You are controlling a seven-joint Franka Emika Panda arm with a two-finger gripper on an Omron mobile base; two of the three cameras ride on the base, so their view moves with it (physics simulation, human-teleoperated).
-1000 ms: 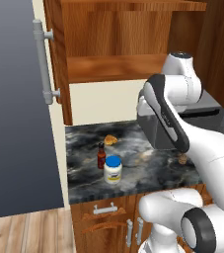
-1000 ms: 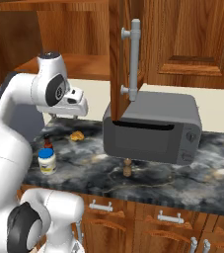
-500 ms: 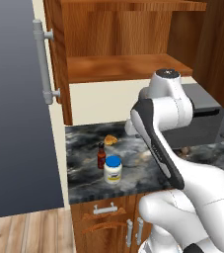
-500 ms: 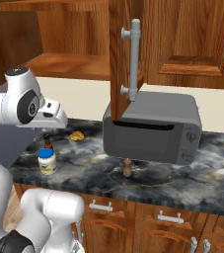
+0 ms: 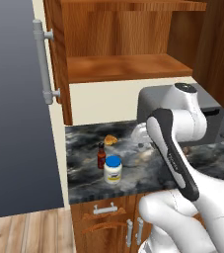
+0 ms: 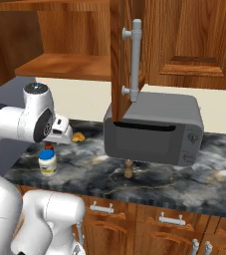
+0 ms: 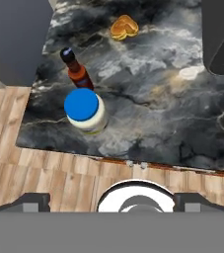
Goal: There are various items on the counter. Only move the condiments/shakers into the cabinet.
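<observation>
From above in the hand view, the blue-lidded white jar [image 7: 85, 111] stands near the counter's [image 7: 148, 108] front edge. The red sauce bottle [image 7: 76, 71] stands right behind it, and the orange-tan lump [image 7: 124, 27] lies farther back. My gripper [image 7: 116, 201] hovers high over the counter's front edge, open, with nothing between its fingertips [image 7: 32, 202]. In the right base view the brown shaker [image 6: 128, 170] stands before the toaster oven, and my hand [image 6: 62, 133] hangs above the jar [image 6: 47, 162]. The cabinet shelf [image 5: 123, 66] is bare above the jar [image 5: 113, 169] and bottle [image 5: 101, 154].
A grey toaster oven [image 6: 154, 129] sits on the counter's right half. The open cabinet door [image 6: 120, 60] with its silver handle juts out above it. A tall dark grey panel [image 5: 15, 108] stands left of the counter. Drawers with silver handles [image 6: 102, 208] run below.
My arm has moved lower above the jar and bottle. The things on the counter have not moved.
</observation>
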